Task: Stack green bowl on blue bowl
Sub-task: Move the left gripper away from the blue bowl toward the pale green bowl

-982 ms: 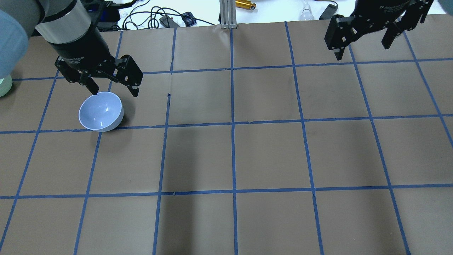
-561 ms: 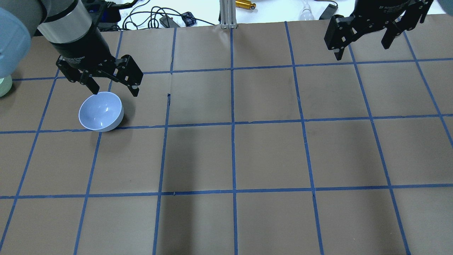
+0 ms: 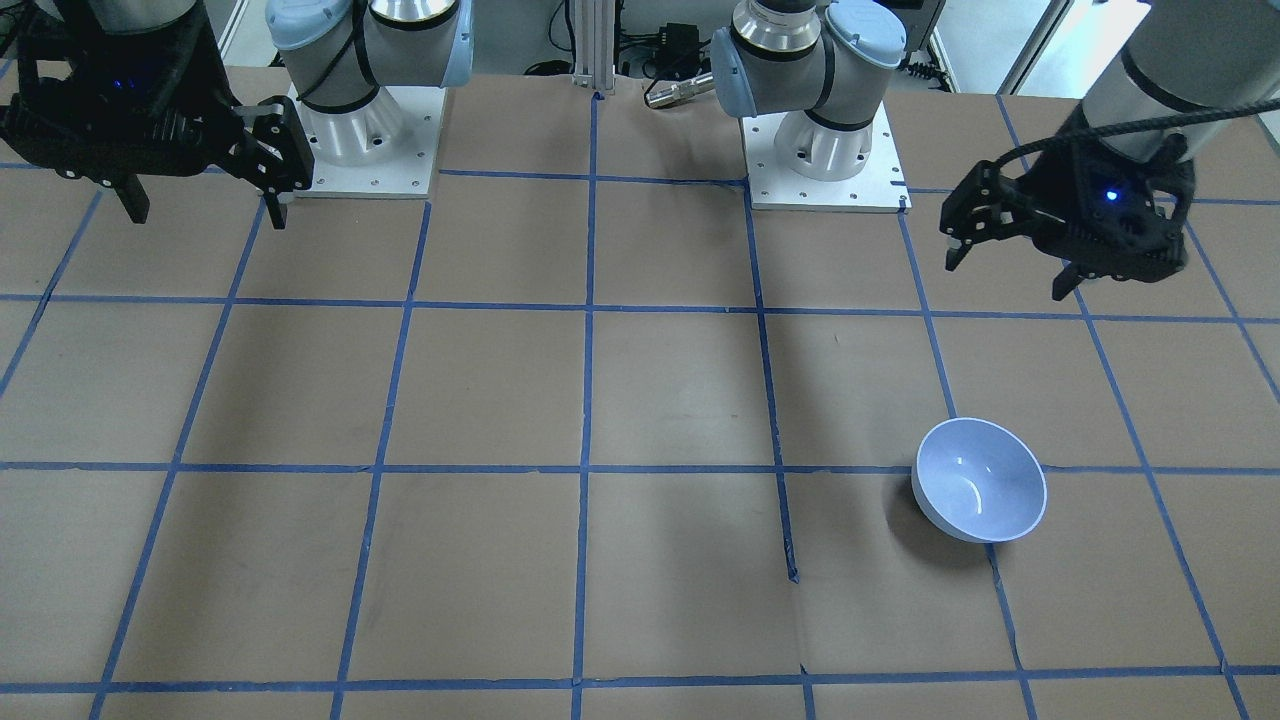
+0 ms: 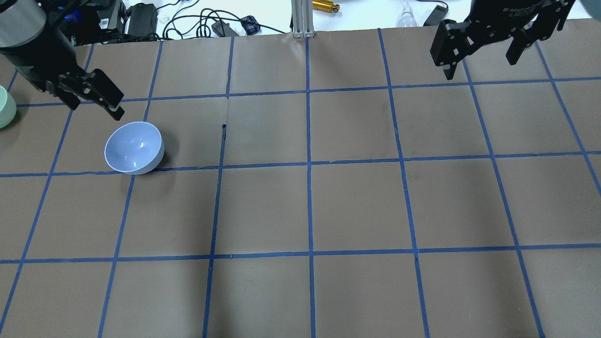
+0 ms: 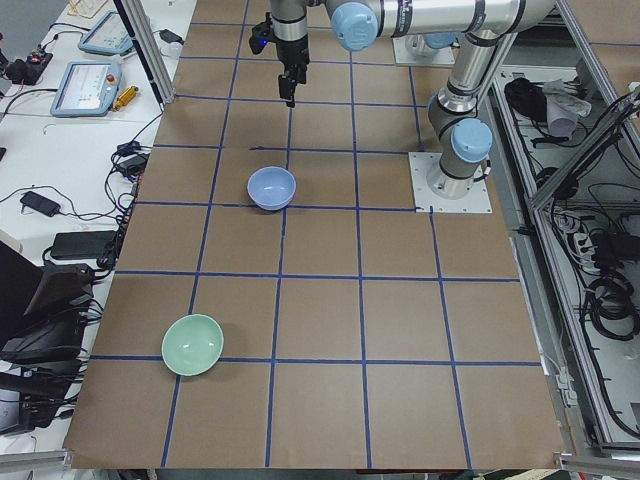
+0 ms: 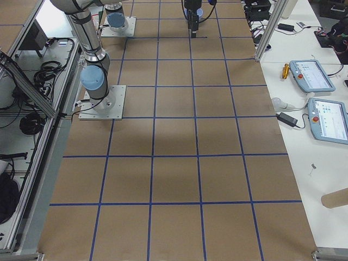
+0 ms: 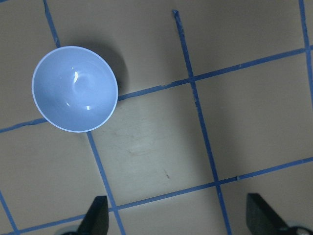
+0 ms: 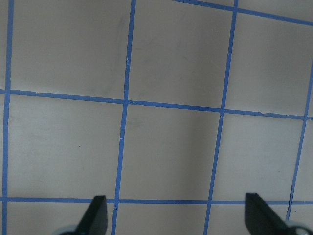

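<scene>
The blue bowl [image 4: 134, 148] stands upright on the brown table, also in the front view [image 3: 980, 492], left side view [image 5: 271, 187] and left wrist view [image 7: 74, 88]. The green bowl [image 5: 193, 344] stands upright and apart from it, nearer the table's left end; only its edge shows overhead [image 4: 4, 110]. My left gripper [image 4: 94, 104] is open and empty, raised above the table between the two bowls and a little beyond them; it also shows in the front view [image 3: 1005, 275]. My right gripper [image 4: 481, 63] is open and empty, high over the far right [image 3: 205, 215].
The table is brown paper with a blue tape grid. An aluminium post [image 4: 303, 19], cables and power adapters [image 4: 225, 26] lie past its far edge. The two arm bases [image 3: 825, 150] stand at the robot's side. Pendants [image 6: 312, 76] lie on a side table.
My left gripper has moved left, away from the blue bowl's far rim and towards the green bowl, staying open. The blue bowl and the right arm have not moved.
</scene>
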Action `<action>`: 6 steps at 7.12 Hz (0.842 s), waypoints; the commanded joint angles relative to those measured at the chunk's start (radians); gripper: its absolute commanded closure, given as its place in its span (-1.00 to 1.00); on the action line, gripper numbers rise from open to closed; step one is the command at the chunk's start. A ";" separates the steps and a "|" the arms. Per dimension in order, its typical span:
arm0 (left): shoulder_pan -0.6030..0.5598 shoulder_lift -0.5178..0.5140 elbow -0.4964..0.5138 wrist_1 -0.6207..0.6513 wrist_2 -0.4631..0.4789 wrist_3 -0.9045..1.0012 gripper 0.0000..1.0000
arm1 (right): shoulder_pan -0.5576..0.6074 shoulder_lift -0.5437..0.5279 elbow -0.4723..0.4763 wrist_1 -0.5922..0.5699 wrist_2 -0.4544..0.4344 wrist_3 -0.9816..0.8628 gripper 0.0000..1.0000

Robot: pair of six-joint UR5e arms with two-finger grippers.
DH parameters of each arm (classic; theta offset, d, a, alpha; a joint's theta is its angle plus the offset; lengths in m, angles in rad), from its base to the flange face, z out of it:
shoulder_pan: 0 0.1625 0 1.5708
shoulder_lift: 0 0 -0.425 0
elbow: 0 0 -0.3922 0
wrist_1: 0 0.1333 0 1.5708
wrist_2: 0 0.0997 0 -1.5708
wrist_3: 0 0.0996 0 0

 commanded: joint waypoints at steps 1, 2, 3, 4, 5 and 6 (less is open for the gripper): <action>0.140 -0.053 0.006 0.050 0.000 0.274 -1.00 | 0.000 0.000 0.000 0.000 0.000 0.000 -1.00; 0.195 -0.084 0.012 0.097 0.000 0.399 -1.00 | 0.000 0.000 0.000 0.000 0.000 0.000 -1.00; 0.243 -0.119 0.015 0.142 0.000 0.508 -1.00 | 0.000 0.000 0.000 0.000 0.000 0.000 -1.00; 0.289 -0.153 0.025 0.206 0.000 0.614 -1.00 | 0.000 0.000 0.000 0.000 0.000 0.000 -1.00; 0.326 -0.200 0.056 0.241 -0.002 0.741 -1.00 | -0.001 0.000 0.000 0.000 0.000 0.000 -1.00; 0.361 -0.255 0.103 0.248 0.001 0.777 -1.00 | 0.000 0.000 0.000 0.000 0.000 0.000 -1.00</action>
